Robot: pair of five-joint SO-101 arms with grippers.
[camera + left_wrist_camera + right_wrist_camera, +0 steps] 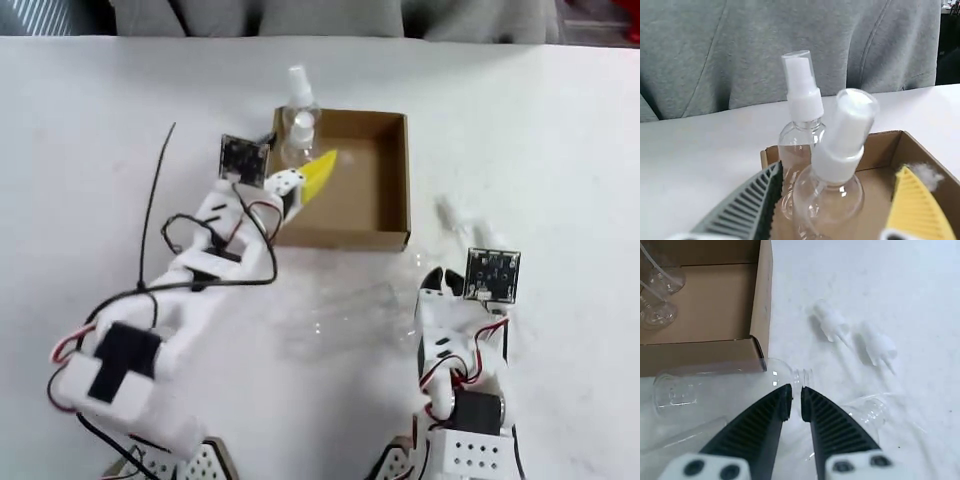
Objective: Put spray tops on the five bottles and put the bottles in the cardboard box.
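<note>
Two clear bottles with white spray tops stand in the far left corner of the cardboard box (pixel 390 185). The nearer bottle (pixel 832 187) tilts between the grey finger (pixel 747 210) and the yellow finger (pixel 915 210) of my left gripper (pixel 840 170), which is open with gaps on both sides. The farther bottle (pixel 800 135) stands upright behind it. My left gripper (pixel 303 160) hangs over that corner. Uncapped bottles (pixel 715 385) (pixel 865 410) lie on the table in front of the box. My right gripper (pixel 795 395) is slightly open, its tips just short of one bottle's neck (pixel 802 376).
Two loose spray tops (pixel 832 322) (pixel 879 347) lie on the white table to the right of the box, also visible from above (pixel 450 215). A person in a grey top is at the far table edge (pixel 790 40). A third clear bottle (pixel 685 437) lies near the box front.
</note>
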